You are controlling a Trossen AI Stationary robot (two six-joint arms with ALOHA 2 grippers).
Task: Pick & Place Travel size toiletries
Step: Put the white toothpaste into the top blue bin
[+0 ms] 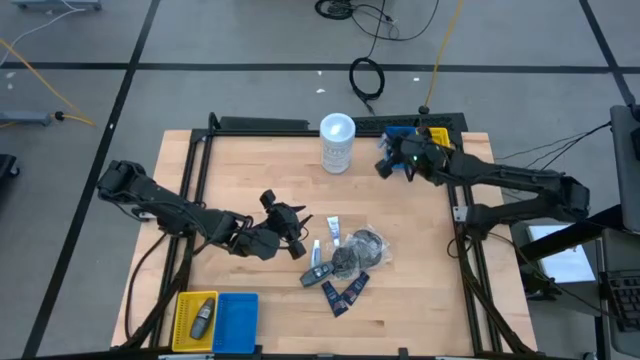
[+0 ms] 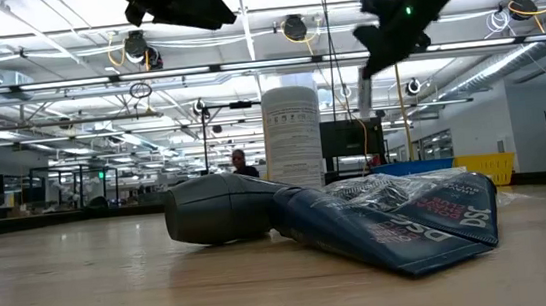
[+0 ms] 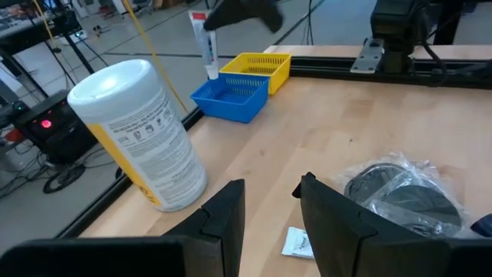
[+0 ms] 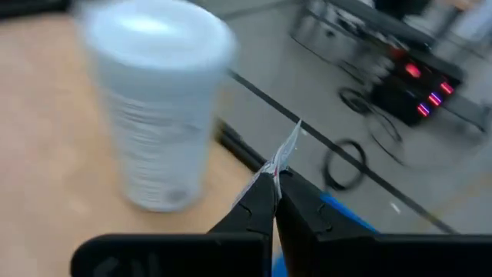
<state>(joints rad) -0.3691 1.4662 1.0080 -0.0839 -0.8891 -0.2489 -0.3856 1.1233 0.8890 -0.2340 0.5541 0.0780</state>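
navy sachets (image 2: 400,223) front; right fingers (image 4: 270,201) pinch tube (image 3: 201,45) nr bins (image 3: 234,96).

Heaped near the middle of the tabletop, toward its front edge: small white tube (image 1: 333,231) lying flat, dark grey mini bottle (image 1: 317,274) on its side, navy sachets (image 1: 346,291) fanned flat, round clear-wrapped bundles (image 1: 358,248) touching. Another white tube (image 3: 204,45) hanging upright, pinched in the right gripper (image 4: 274,178) over the far right corner. One grey bottle (image 1: 202,318) lying at the front left corner.

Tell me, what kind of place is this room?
Probably a big robotics lab or workshop: a wooden table with two robot arms, cables across a bare floor, rows of ceiling lights, and more workstations behind.
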